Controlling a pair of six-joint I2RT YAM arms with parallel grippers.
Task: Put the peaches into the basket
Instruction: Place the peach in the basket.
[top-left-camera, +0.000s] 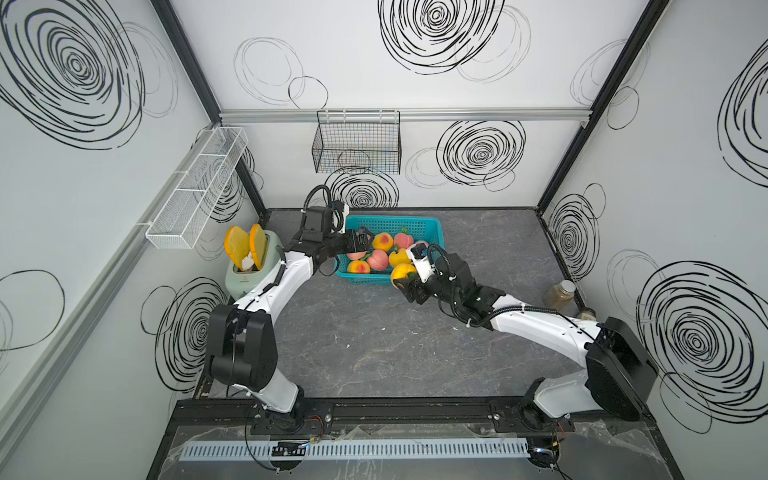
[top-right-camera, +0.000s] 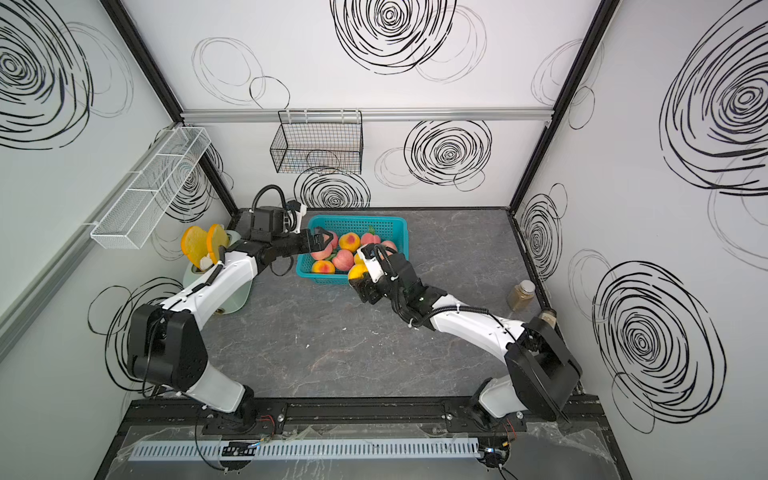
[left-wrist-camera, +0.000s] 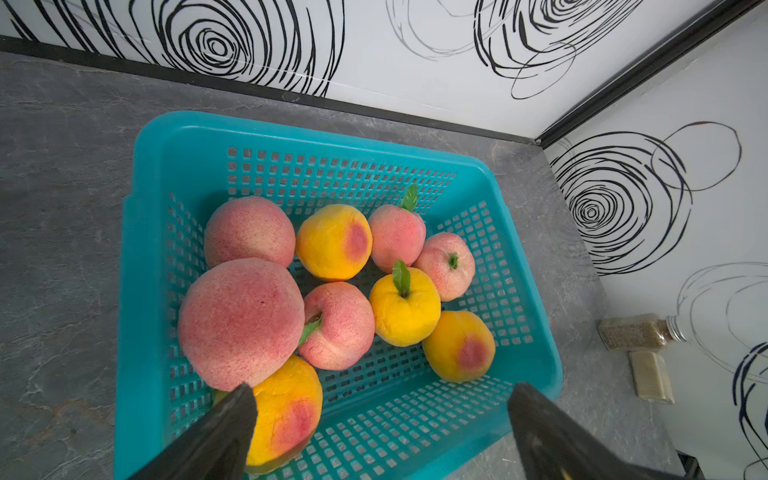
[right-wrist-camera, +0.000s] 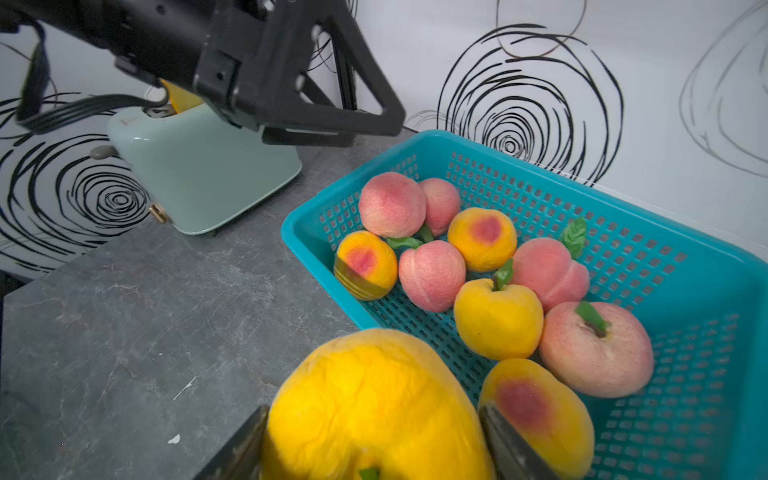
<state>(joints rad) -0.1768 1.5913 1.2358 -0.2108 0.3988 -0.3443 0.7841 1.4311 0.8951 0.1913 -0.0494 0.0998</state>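
**Top views.** The basket (top-left-camera: 434, 222) sits on the desk (top-left-camera: 374, 353) near the back wall, between the two arms. The peaches (top-left-camera: 382, 241) inside it are a mix of pink and yellow. The left end effector (top-left-camera: 365, 242) hangs over the basket's left end with its jaws spread and nothing between them. The right end effector (top-left-camera: 402, 277) is near the middle of the basket's near side, pinching the held peach (top-left-camera: 404, 271), a yellow one. A mint toaster (top-left-camera: 249, 272) with two toast slices (top-left-camera: 243, 247) standing in it is just left of the basket. A jar (top-left-camera: 562, 293) stands by the right wall, well apart.

**Left wrist.** Nine peaches lie in the basket, five pink and four yellow-orange, packed together and touching. Part of the lattice floor is bare. The jaws stand wide apart and empty. One jaw overlaps a blushed yellow peach, but I cannot tell whether it touches.

**Right wrist.** The jaws press on both sides of the held peach. It sits at the basket's near rim, partly over the desk and partly over the basket. It is probably clear of the rim, though the view is too close to be sure. The other arm's end effector shows above the toaster.
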